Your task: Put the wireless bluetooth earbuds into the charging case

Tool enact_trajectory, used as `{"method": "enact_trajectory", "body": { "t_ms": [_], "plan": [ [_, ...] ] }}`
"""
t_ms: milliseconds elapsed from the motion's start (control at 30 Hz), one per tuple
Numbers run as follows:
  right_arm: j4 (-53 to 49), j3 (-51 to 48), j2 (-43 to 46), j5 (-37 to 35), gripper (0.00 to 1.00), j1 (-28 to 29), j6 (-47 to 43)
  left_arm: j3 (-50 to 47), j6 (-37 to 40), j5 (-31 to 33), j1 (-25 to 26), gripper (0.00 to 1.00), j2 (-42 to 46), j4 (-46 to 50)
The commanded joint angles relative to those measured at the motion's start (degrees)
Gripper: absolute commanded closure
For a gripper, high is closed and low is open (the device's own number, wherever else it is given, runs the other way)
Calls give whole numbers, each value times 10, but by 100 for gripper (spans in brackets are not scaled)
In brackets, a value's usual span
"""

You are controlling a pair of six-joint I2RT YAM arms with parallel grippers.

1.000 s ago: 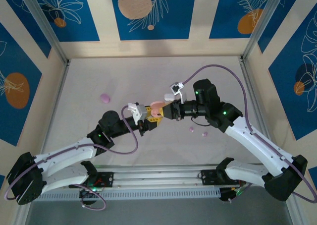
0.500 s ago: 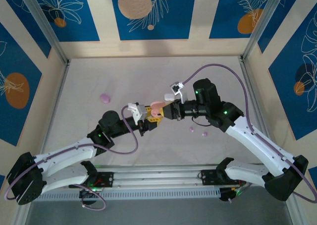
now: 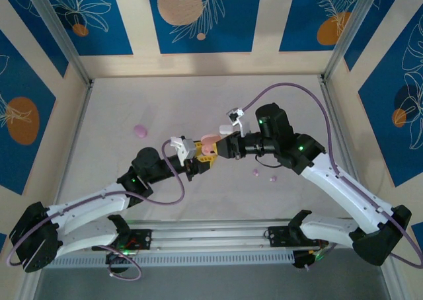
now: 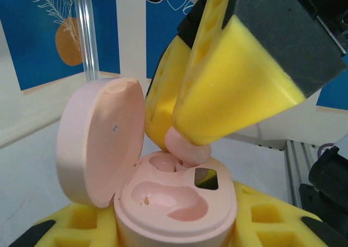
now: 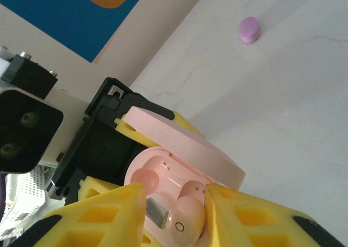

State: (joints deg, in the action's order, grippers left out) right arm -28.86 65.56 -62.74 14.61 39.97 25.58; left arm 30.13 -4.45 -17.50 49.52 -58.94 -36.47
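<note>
Pink glossy plastic earbud (image 5: 184, 218), let go between the right tool's parted fingers, is sitting at a socket of the open pink clamshell case (image 4: 103, 143), which the left tool (image 3: 197, 157) is clamping above the desk's middle. The earbud is probably light and slippery.

Both arms reach in from the near edge and meet nose to nose over the middle of the table (image 3: 119, 102). The left gripper (image 3: 200, 156) clamps the pink charging case (image 4: 179, 203). The right gripper (image 5: 174, 199), tilted downward, has opened around a pink earbud (image 5: 186, 218).
</note>
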Motion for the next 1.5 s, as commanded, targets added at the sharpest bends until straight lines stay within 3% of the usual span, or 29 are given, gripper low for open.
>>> {"method": "enact_trajectory", "body": {
  "t_ms": [0,267,400,667,900,1033,1200,1333,1467],
  "plan": [
    [-26,19,-9,-28,67,4,7,1,-5,-25,3,69,3,-52],
    [-46,38,-15,-42,66,13,9,-3,-5,-23,3,69,5,-48],
    [-62,50,-11,-61,61,13,11,-4,-1,-20,3,69,8,-46],
    [-55,49,0,-40,57,13,8,-4,2,-18,3,69,6,-45],
    [3,18,75,-37,56,10,-6,-12,6,-2,4,69,18,-41],
    [14,-11,129,-104,55,-6,-11,-18,9,6,3,69,29,-37],
    [-34,-48,140,-190,59,-106,48,-23,12,11,3,69,42,-28],
    [-63,-96,80,-59,59,-271,106,-26,13,16,3,69,53,-23],
    [-51,-132,-16,17,58,-350,115,-30,13,18,3,69,60,-21]
  ]
}}
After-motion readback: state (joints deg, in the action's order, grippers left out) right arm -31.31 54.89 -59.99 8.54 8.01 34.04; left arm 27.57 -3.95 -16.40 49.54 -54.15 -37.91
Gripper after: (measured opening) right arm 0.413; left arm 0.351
